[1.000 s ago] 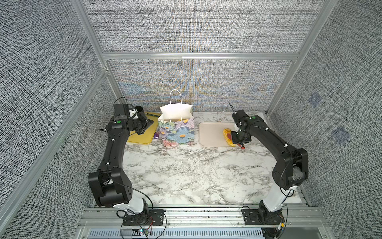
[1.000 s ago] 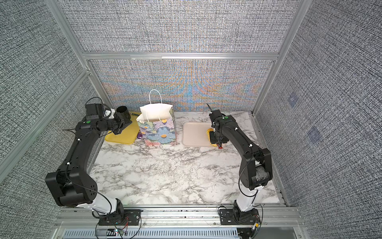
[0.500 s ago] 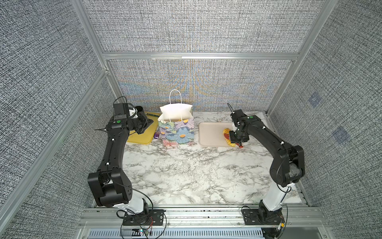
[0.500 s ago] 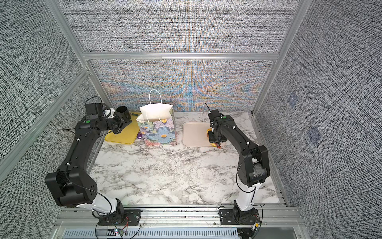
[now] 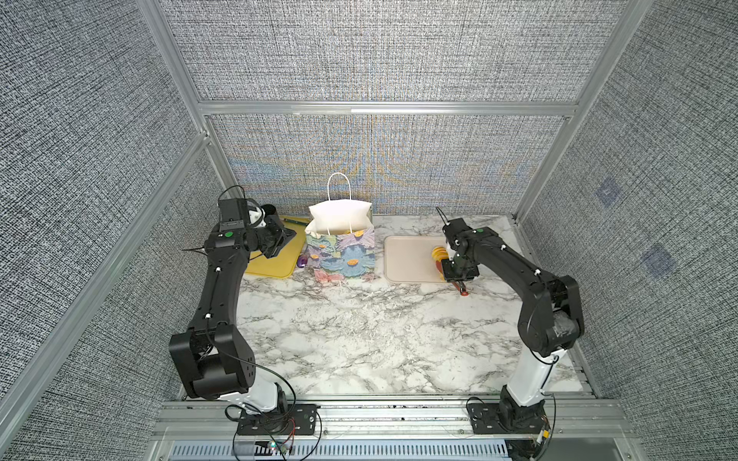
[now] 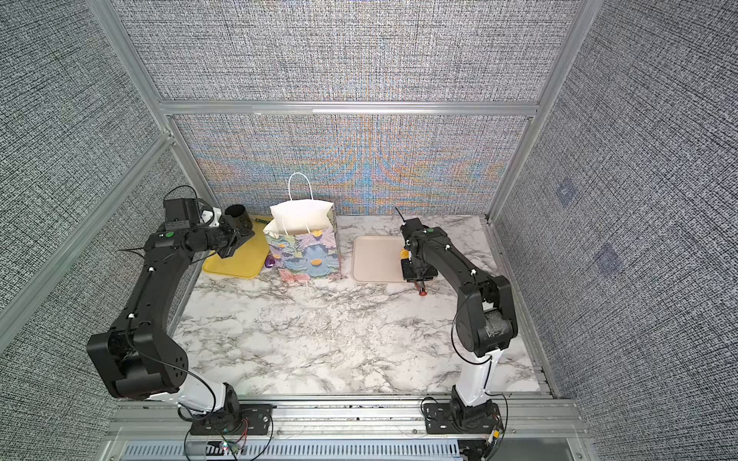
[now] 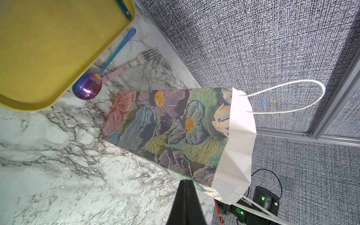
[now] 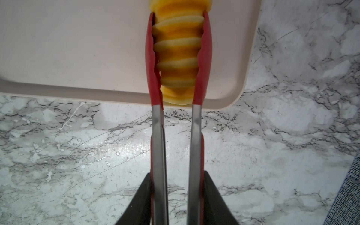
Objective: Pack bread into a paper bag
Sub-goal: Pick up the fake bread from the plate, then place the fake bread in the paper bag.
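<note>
The paper bag [image 5: 343, 251] stood upright at the back of the tabletop [image 5: 359, 339], between two trays. The left tray [image 5: 271, 265] lay near it, a cup [image 6: 235, 213] by its far edge. A spoon [image 7: 88, 85] and fork [image 7: 136, 62] lay on the tabletop between that tray and the bag. At the right tray's [image 5: 407, 259] near right corner was the bread [image 5: 439, 252], between the two arms of the tongs [image 8: 157, 136].

Marble tabletop [image 5: 359, 339] bears yellow tray [image 5: 275, 267], paper bag [image 5: 343, 255] upright, beige tray [image 5: 407, 259]; purple spoon [image 7: 87, 87], fork [image 7: 136, 61] just beside yellow tray.
</note>
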{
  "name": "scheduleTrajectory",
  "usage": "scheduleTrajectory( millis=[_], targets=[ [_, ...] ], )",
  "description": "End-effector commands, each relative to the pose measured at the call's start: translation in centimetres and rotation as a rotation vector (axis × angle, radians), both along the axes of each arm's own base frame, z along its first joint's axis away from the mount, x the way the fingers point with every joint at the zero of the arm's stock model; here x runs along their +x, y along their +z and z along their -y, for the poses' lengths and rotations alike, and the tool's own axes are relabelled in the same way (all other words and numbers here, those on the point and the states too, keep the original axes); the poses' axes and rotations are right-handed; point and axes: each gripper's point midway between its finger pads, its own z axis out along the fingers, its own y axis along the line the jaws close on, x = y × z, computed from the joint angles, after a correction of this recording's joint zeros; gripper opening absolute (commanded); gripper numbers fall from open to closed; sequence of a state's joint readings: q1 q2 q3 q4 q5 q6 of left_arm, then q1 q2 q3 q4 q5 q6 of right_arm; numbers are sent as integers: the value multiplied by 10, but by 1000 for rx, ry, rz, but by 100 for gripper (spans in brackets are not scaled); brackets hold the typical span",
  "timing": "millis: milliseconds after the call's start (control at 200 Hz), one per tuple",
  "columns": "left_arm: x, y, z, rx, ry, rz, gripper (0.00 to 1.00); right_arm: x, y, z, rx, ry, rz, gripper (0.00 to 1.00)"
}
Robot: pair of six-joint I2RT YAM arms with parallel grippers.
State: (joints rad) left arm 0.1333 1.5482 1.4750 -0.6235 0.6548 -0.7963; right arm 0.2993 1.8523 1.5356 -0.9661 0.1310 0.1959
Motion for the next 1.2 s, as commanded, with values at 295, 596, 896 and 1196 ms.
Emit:
scheduleTrajectory(
  millis=[295,596,896,1196],
  targets=[
    [0,3,0,2,-3,8,2,29,110,-14,93,-7,245,34],
    [0,0,1,3,-2,2,2,39,227,-82,195,166,561,34],
    [-1,-2,3,7,-5,-1,2,16,279,-162,324,390,760,34],
    [-1,-3,3,3,-7,-5,2,-1,288,-220,439,587,799,34]
  ],
)
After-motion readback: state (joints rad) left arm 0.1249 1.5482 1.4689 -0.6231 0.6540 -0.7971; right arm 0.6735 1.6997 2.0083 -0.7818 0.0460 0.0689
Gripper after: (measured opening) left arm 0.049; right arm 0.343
